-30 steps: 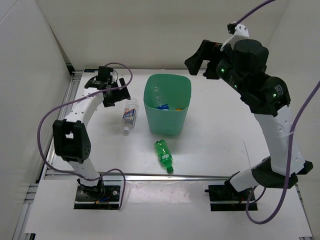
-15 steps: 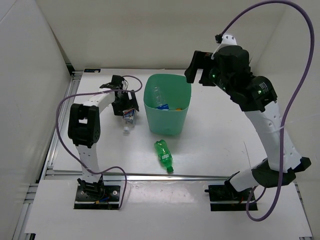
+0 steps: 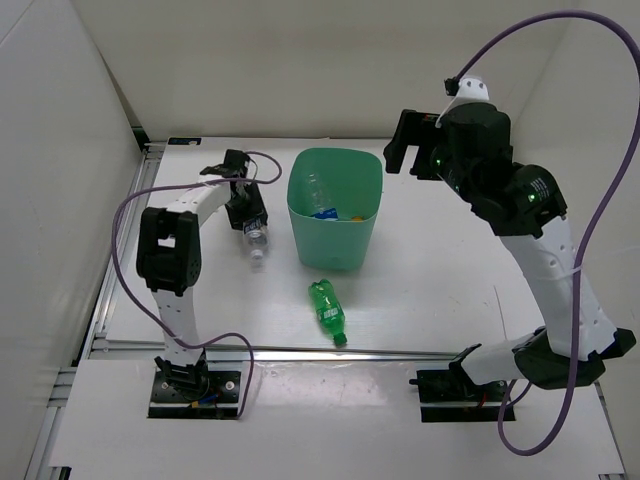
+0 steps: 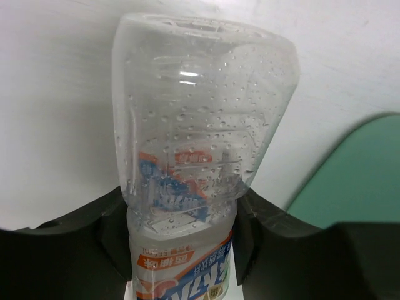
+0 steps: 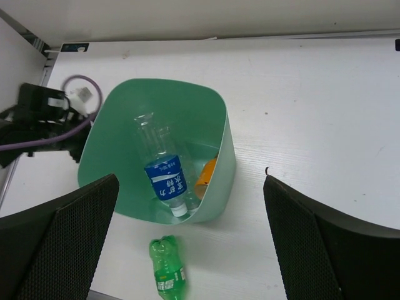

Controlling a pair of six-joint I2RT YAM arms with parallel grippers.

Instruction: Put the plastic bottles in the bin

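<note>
Bin [image 3: 335,245] stands mid-tabletop [image 3: 440,260], upright, mouth open to the top camera. Inside it lie 2 bottles that can be made out: a second clear bottle [image 5: 165,178] with a blue label, slanting cap-down toward the near wall, and an orange bottle [image 5: 205,176] just beside it, mostly hidden by the wall.

The left tool [image 3: 249,214] is low at the tabletop just left of the bin, pinching a clear bottle [image 3: 257,239]. In the left wrist view its 2 dark fingers [image 4: 109,237] press against the sides of that bottle at the labelled part, and the bare, droplet-speckled end juts out past the fingertips. From above the bottle lies on the tabletop with its cap pointing toward the arm bases, near the bin but apart from it.

The right tool [image 3: 408,146] hangs high, beyond the bin's far right corner, looking down into it. Its fingers [image 5: 62,244] are spread wide at either edge of the right wrist view with nothing between them.

A green bottle [image 3: 328,311] lies on its side on the tabletop in front of the bin, apart from it, cap toward the arm bases, untouched by either tool.
</note>
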